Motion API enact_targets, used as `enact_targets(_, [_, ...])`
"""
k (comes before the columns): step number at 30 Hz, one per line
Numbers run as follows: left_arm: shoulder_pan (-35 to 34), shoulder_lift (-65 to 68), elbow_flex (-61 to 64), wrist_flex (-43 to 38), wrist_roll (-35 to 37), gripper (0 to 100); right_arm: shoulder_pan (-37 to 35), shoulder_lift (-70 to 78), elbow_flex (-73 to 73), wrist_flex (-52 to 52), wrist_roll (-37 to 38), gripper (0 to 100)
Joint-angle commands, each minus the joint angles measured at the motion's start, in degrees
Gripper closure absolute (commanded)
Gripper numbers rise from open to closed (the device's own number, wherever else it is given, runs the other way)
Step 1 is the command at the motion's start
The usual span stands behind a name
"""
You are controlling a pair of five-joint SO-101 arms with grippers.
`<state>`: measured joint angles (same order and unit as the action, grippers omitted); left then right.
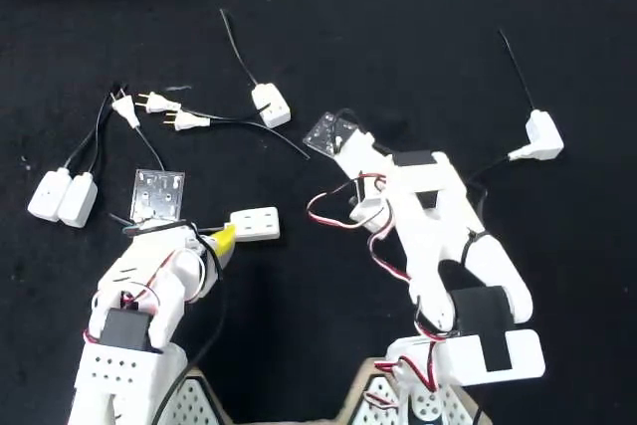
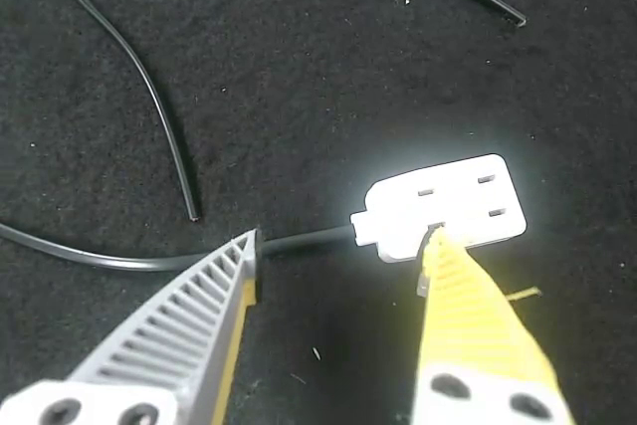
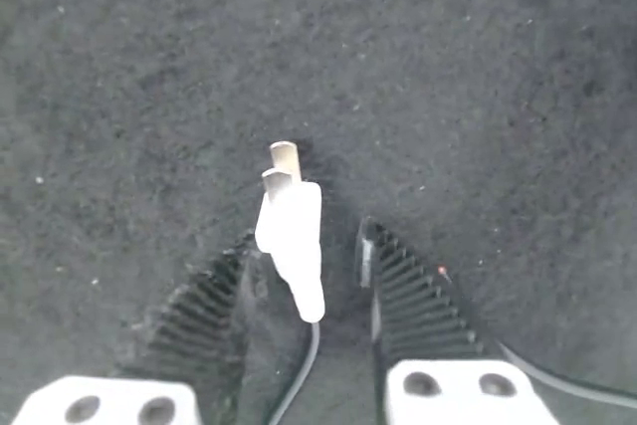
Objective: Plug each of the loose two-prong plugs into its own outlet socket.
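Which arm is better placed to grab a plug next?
Right. The right gripper straddles a loose plug, prongs pointing away. The left gripper is open at the outlet socket, one fingertip over its edge, better for steadying.

The left arm (image 1: 149, 281) sits low at the near left of the worktop, its left end effector (image 2: 341, 238) spread wide, grey and yellow fingers (image 2: 199, 316) well apart. The right arm (image 1: 428, 216) stretches forward, its right end effector (image 3: 305, 241) narrowly parted.
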<state>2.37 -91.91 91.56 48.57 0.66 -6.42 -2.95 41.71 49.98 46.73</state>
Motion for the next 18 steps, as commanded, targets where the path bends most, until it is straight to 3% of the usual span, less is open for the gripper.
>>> enact_targets(1, [0.48,-0.44,-0.75,-0.88,-0.53,73,0.62,-0.22,0.92,-3.16,0.44,85.8])
enact_targets(6, [0.48,-0.44,-0.75,-0.88,-0.53,73,0.7,-0.84,3.47,-5.71,0.44,87.3])
enact_targets(12, [0.48,-0.44,-0.75,-0.88,-0.62,73,0.7,-0.84,3.47,-5.71,0.35,99.1])
enact_targets(18, [0.48,-0.44,-0.75,-0.88,-0.62,73,-1.58,-6.64,3.12,-2.02,-1.23,98.8])
